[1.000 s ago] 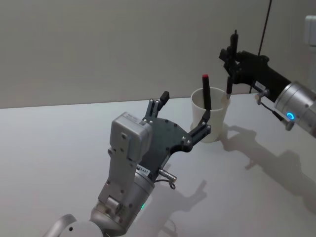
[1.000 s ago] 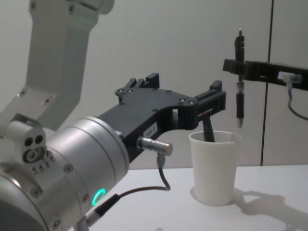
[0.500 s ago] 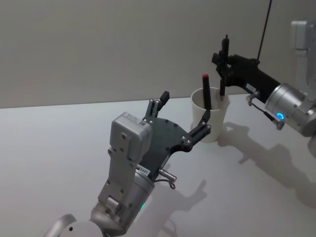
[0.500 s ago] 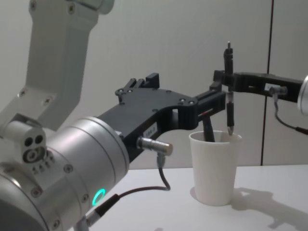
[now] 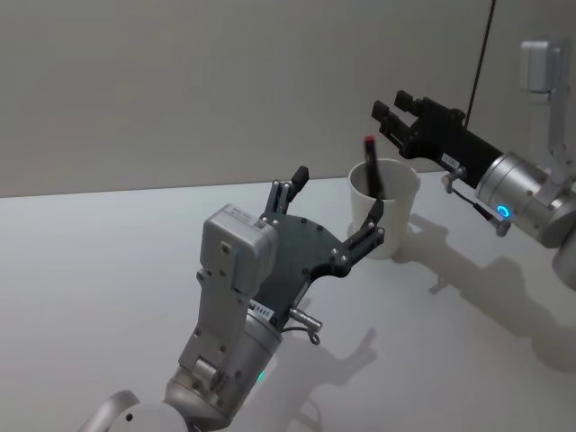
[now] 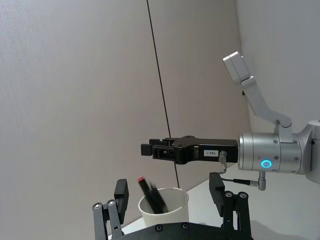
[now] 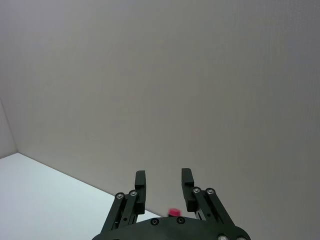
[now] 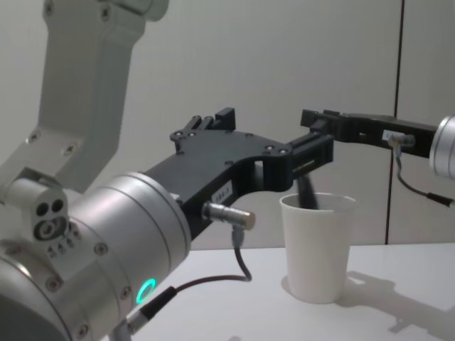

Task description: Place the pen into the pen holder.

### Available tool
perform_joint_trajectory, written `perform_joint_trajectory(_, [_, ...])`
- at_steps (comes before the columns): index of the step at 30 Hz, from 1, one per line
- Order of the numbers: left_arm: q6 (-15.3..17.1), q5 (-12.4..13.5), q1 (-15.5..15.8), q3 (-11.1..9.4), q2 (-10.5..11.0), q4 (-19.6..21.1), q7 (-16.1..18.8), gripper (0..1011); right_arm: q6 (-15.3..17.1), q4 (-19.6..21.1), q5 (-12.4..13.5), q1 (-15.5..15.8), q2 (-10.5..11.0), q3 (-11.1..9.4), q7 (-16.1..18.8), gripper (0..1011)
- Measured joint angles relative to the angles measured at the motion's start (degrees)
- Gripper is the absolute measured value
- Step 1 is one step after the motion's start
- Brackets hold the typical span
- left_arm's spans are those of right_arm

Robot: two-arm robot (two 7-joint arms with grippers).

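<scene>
The pen holder (image 5: 401, 214) is a plain white paper cup standing at the back of the table, also in the left wrist view (image 6: 165, 216) and the chest view (image 8: 318, 249). A dark pen with a red top (image 5: 372, 167) leans inside it, blurred (image 6: 151, 193); its top peeks in the right wrist view (image 7: 174, 212). My right gripper (image 5: 391, 108) hovers just above the cup's rim, open and holding nothing (image 7: 163, 182) (image 8: 307, 117). My left gripper (image 5: 335, 203) is raised in front of the cup, open and holding nothing (image 6: 167, 186).
The white tabletop (image 5: 108, 261) spreads out to the left of and in front of the cup. A plain wall (image 5: 180, 81) rises right behind the table, with a thin dark vertical line (image 6: 160, 90) on it.
My right gripper moved left over the cup, came down a little and opened. The black pen it held is gone from its fingers. The left arm stayed still.
</scene>
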State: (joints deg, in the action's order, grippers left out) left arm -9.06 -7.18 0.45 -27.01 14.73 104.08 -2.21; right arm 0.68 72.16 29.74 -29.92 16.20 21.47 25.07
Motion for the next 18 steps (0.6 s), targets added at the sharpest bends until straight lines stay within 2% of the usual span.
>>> perform_joint_trajectory(2, [0.0, 0.0, 0.0, 0.0, 0.0, 0.0, 0.0, 1001, -0.04, -0.17, -0.01, -0.09, -0.06, 0.02, 0.07, 441])
perform_joint_trajectory(5, [0.0, 0.0, 0.0, 0.0, 0.0, 0.0, 0.0, 1001, -0.14, -0.51, -0.04, -0.23, -0.18, 0.05, 0.2, 583])
perform_joint_trajectory(11, [0.0, 0.0, 0.0, 0.0, 0.0, 0.0, 0.0, 1001, -0.26, -0.86, -0.06, -0.39, -0.31, 0.08, 0.32, 748])
perform_joint_trajectory(15, [0.0, 0.0, 0.0, 0.0, 0.0, 0.0, 0.0, 1001, -0.32, -1.07, -0.08, -0.48, -0.38, 0.11, 0.4, 896])
perform_joint_trajectory(18, [0.0, 0.0, 0.0, 0.0, 0.0, 0.0, 0.0, 1001, -0.33, -1.14, -0.08, -0.51, -0.4, 0.12, 0.43, 942])
